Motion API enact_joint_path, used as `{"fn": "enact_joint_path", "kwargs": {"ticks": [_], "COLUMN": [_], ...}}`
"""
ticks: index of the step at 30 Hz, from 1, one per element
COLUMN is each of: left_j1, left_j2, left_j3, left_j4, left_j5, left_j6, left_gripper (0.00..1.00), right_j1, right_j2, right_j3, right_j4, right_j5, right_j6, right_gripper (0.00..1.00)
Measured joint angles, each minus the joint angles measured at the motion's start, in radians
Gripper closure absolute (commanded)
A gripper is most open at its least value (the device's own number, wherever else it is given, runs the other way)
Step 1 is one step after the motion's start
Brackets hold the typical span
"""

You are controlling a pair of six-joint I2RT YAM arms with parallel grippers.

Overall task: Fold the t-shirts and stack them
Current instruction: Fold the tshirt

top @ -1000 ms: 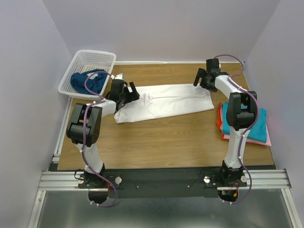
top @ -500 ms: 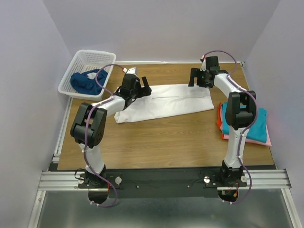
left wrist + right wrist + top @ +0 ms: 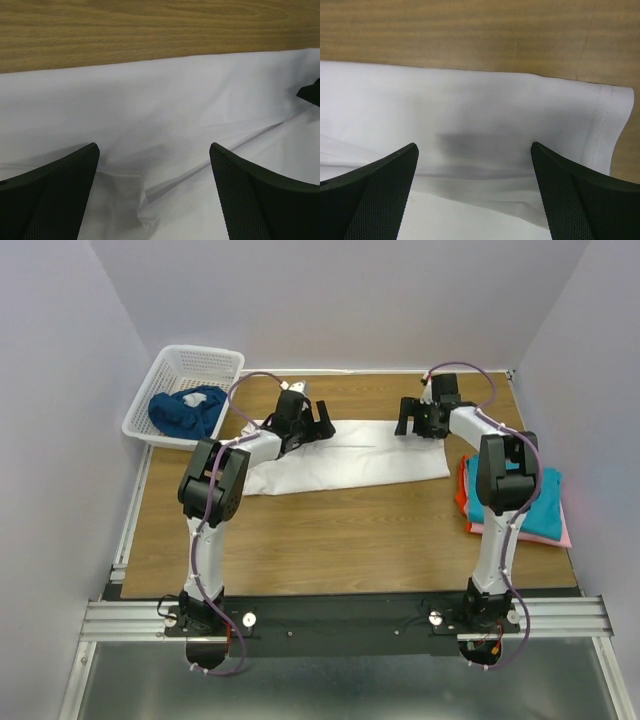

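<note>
White t-shirt, folded into long strip, lies across far half of wooden table. Left gripper now over strip's far edge, left of centre; one second ago it sat at strip's left end. Right gripper over far edge near right end, shifted slightly left. Both finger pairs spread wide above cloth, gripping nothing. Dark blue t-shirt in white basket, far left. Teal t-shirt tops pink t-shirt and red-orange t-shirt at right edge.
</note>
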Motion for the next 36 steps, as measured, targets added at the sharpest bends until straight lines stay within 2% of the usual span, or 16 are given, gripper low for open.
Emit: {"fn": "enact_joint_path", "kwargs": {"ticks": [5, 9, 13, 19, 23, 27, 31, 36], "left_j1": [0.001, 0.001, -0.008, -0.035, -0.066, -0.108, -0.134, -0.135], "left_j2": [0.061, 0.129, 0.175, 0.195, 0.229, 0.253, 0.294, 0.303], "left_j3": [0.104, 0.195, 0.262, 0.3, 0.366, 0.421, 0.505, 0.534], "left_j4": [-0.038, -0.059, -0.068, -0.091, -0.126, -0.168, -0.222, -0.261], "left_j5": [0.006, 0.033, 0.056, 0.076, 0.088, 0.092, 0.095, 0.112], "left_j6": [0.0, 0.0, 0.0, 0.001, 0.0, 0.0, 0.002, 0.017], "left_gripper": [0.02, 0.02, 0.02, 0.02, 0.02, 0.02, 0.02, 0.02], "right_j1": [0.015, 0.079, 0.229, 0.485, 0.61, 0.686, 0.716, 0.739], "right_j2": [-0.19, -0.349, -0.512, -0.742, -0.84, -0.856, -0.856, -0.856], "right_j3": [-0.282, -0.49, -0.7, -0.935, -1.018, -1.03, -1.03, -1.026], "right_j4": [0.06, 0.069, 0.114, 0.136, 0.131, 0.114, 0.098, 0.071], "right_j5": [0.002, 0.04, 0.106, 0.093, 0.022, -0.037, -0.079, -0.122], "right_j6": [0.057, 0.126, 0.216, 0.387, 0.472, 0.519, 0.524, 0.514], "right_gripper": [0.0, 0.0, 0.0, 0.0, 0.0, 0.0, 0.0, 0.0]}}
